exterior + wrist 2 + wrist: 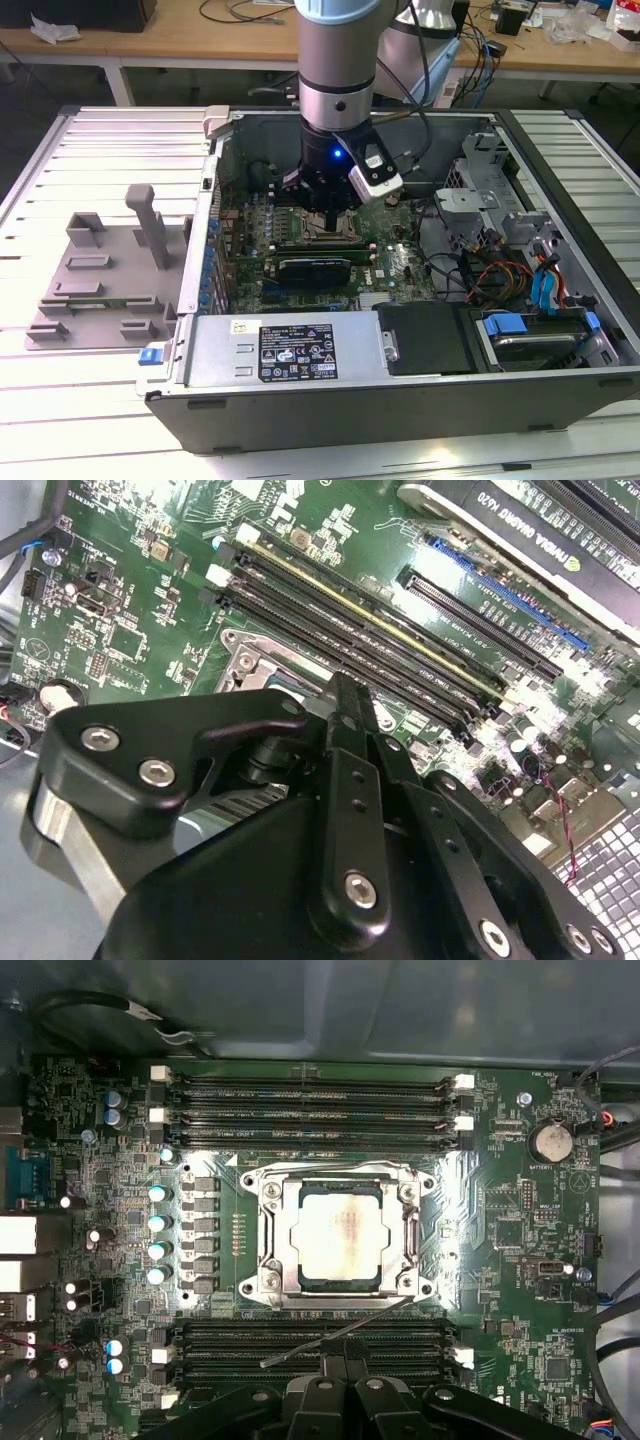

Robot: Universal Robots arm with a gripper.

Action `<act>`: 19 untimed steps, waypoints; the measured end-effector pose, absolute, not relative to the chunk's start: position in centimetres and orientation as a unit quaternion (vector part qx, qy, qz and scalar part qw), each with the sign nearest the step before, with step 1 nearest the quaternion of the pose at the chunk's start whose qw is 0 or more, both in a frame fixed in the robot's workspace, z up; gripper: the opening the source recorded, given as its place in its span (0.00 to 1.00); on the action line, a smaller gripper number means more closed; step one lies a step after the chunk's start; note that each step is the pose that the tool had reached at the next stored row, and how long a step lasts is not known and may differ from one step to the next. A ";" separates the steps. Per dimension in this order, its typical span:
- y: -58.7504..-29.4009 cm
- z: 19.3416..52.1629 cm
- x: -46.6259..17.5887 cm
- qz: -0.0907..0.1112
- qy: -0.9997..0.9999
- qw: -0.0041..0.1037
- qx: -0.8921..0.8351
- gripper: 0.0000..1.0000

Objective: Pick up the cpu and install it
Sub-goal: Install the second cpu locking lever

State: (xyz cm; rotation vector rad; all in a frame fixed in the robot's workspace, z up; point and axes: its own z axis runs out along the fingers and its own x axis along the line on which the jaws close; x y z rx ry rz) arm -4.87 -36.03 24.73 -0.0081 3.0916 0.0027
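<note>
- Plainly, the gripper (330, 210) hangs low inside the computer case (400, 400), over the middle of the motherboard (520, 1210); its fingers are closed, and nothing shows clamped between them.
- Just beyond it, in the first wrist view, the cpu (338, 1233) lies flat and square in the socket frame (338, 1300), silvery top up, its pale border even on all four sides; it looks seated, not tilted.
- A thin lever wire (330, 1335) slants across the memory slots (310, 1345) by the socket's near edge; the retention looks not yet latched, as a judgement.
- To do this step well, I judge the chip must stay level and centred in the frame; any descent should be straight and gentle, with no sideways drag.
- Farther out, a graphics card (315, 268) sits beside the socket, and a grey fixture tray (100, 270) rests on the slatted table (60, 400), near the exterior view's left edge.
</note>
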 end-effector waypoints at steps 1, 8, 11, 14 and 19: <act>-36.0 24.7 -4.9 0.001 1.000 0.025 -0.003 0.11; -36.1 24.4 -4.9 0.001 1.000 0.025 -0.004 0.11; -36.1 24.3 -4.9 0.001 1.000 0.025 -0.004 0.11; -36.1 24.2 -5.2 0.001 1.000 0.025 -0.004 0.11; -36.1 23.6 -5.8 0.001 1.000 0.025 -0.004 0.11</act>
